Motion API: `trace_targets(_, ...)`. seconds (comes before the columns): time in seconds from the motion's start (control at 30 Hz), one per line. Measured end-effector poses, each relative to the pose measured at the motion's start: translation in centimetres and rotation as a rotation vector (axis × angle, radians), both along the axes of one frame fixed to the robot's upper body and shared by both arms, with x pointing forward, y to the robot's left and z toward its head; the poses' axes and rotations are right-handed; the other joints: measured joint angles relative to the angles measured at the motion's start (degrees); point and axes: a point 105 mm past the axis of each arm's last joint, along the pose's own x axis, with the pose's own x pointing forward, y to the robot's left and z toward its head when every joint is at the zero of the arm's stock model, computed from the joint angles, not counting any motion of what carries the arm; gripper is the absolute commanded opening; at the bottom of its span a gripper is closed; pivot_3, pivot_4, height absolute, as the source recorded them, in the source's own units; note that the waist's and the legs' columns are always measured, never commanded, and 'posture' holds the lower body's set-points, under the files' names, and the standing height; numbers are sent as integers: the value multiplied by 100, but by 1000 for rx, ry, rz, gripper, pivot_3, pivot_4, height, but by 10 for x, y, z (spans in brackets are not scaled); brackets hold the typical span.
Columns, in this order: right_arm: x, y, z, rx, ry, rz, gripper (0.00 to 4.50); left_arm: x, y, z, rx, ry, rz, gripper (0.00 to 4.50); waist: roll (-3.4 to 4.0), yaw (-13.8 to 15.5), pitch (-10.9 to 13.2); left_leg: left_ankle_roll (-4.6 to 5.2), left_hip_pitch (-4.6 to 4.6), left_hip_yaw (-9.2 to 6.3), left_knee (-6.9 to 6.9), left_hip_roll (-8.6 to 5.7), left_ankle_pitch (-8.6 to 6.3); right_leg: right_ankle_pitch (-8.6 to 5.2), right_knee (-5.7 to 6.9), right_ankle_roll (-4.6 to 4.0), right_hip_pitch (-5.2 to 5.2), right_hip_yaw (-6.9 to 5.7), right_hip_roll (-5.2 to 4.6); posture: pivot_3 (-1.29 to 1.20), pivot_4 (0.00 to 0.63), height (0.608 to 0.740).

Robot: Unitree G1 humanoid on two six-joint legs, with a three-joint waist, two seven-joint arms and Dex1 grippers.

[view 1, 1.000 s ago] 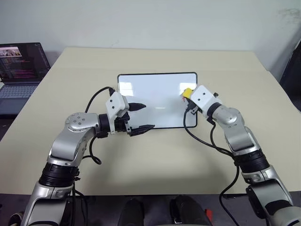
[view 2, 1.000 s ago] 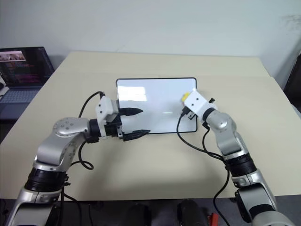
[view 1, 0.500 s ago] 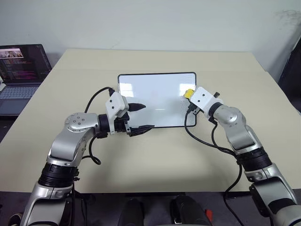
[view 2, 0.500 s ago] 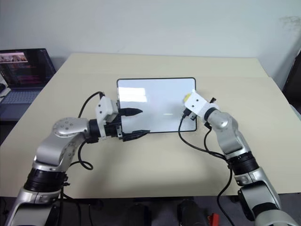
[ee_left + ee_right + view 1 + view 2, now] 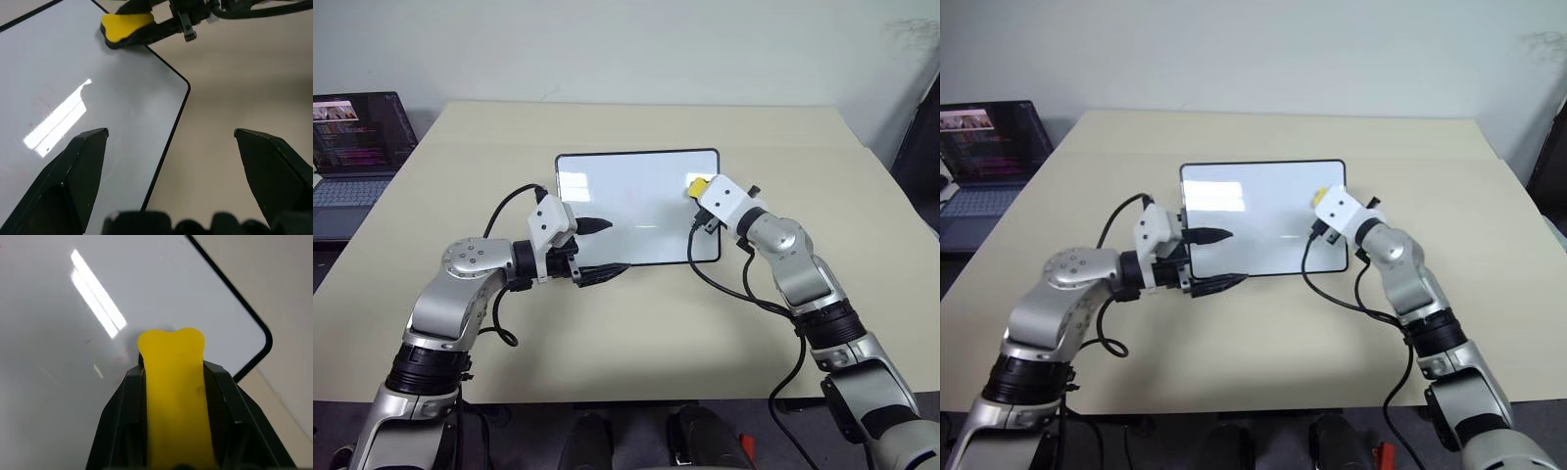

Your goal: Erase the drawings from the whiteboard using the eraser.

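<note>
I am seeing bare desk point(image 5: 636, 323) running wide across the lower middle of the frame and along the far edge, so there is room to pass there. The whiteboard point(image 5: 626, 201) is lying flat at centre. The left gripper point(image 5: 605, 247) is crowding its lower left corner, the right gripper point(image 5: 697, 191) with the eraser point(image 5: 698, 185) its right side. A laptop point(image 5: 357, 147) is blocking the upper left.

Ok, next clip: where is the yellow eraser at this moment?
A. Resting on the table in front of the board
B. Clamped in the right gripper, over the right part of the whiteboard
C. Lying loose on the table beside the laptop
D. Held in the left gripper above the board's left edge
B: the eraser sits between the black fingers of the right gripper, over the right part of the whiteboard.
</note>
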Motion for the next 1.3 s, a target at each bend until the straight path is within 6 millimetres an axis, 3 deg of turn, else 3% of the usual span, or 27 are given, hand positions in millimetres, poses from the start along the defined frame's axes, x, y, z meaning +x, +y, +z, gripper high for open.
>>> trace_targets(0.1, -3, 1, -3, -17, 23, 22, 1206, 0, 0, 1, -3, -3, 5, 4500, 0, 2, 0, -2, -1, -2, -1, 1, -2, 3, -5, -8, 0, 0, -1, 0, 150, 740)
trace_targets(0.27, -25, 6, -34, -92, 165, 119, 1206, 1, 1, 1, -10, -5, 15, 4500, -1, 17, -1, -1, 7, -3, 1, 0, -2, -10, -1, 15, 6, -1, -2, 0, 150, 740)
trace_targets(0.33, -27, 7, -38, -96, 181, 125, 1206, 1, 1, 1, -13, -4, 13, 4500, 0, 7, 0, -1, 11, -2, 2, -1, -1, -10, 1, 15, 5, 2, -1, 0, 150, 740)
trace_targets(0.47, -17, 5, -27, -69, 102, 61, 1206, 0, 1, 2, -15, -3, 10, 4500, 0, 11, 0, 2, 13, 0, 5, -1, 3, -7, 7, 13, 6, 0, 0, 0, 150, 740)
trace_targets(0.6, -6, -15, -7, -49, 20, -35, 1206, 0, 1, 1, -16, 1, 6, 4500, 0, 24, 0, 1, 6, 0, 2, -1, 2, -7, -1, 13, 6, -1, -1, 0, 150, 740)
trace_targets(0.77, -18, -16, -20, -85, 98, 17, 1204, -1, 0, 1, -14, 4, 1, 4500, -2, 28, -1, 0, 3, -2, 0, -1, 0, -7, -6, 13, 6, -3, -2, 0, 150, 740)
trace_targets(0.93, -31, 0, -41, -118, 182, 97, 1203, -1, 1, 1, -13, 6, 3, 4500, -1, -17, -1, 1, 16, -2, 1, 0, 1, -8, 1, 14, 6, 4, 0, 0, 150, 740)
trace_targets(1.17, -9, -1, -11, -97, 6, 8, 1203, -1, 1, 0, -13, 11, 2, 4500, 1, -1, 1, 4, 10, 1, 0, -1, 5, -5, 0, 12, 5, 0, 1, 0, 150, 740)
trace_targets(1.3, -10, -1, -10, -83, 11, 18, 1202, -1, 0, 1, -12, 12, -2, 4500, 1, 8, 1, 0, 2, 0, 0, 0, 1, -5, -7, 12, 2, 3, 0, 0, 150, 740)
